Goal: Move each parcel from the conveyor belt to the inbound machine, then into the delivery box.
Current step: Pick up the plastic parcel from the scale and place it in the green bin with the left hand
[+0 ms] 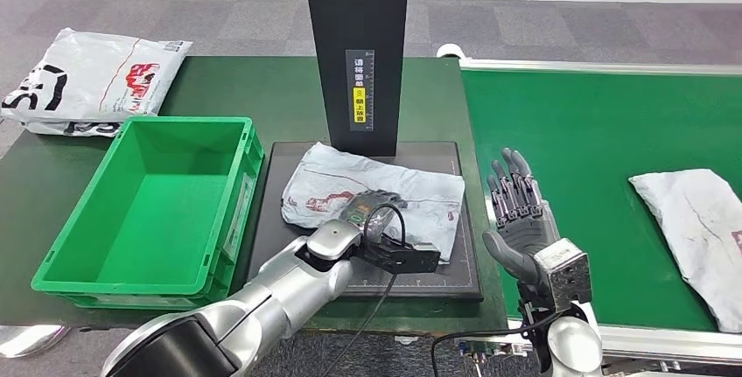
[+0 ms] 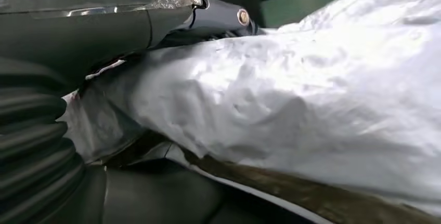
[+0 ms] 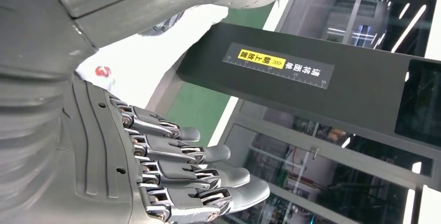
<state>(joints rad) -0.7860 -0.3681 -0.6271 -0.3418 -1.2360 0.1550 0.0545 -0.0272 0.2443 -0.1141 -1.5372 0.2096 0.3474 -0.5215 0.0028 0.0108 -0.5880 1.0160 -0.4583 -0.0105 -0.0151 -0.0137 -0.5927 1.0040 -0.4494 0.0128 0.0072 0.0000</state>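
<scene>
Left hand (image 1: 378,212), lower centre of the head view, rests on the grey parcel (image 1: 420,193) and appears to grip it; the parcel lies on the black inbound machine platform (image 1: 289,167). Right hand (image 1: 518,206), lower right, is raised with fingers extended and apart, holding nothing, beside the green conveyor belt (image 1: 577,132).

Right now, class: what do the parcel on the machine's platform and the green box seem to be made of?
Parcel: likely thin plastic film, slightly glossy; it wrinkles and catches light. Green box: probably rigid moulded plastic, smooth with a ribbed rim and uniform colour.
</scene>
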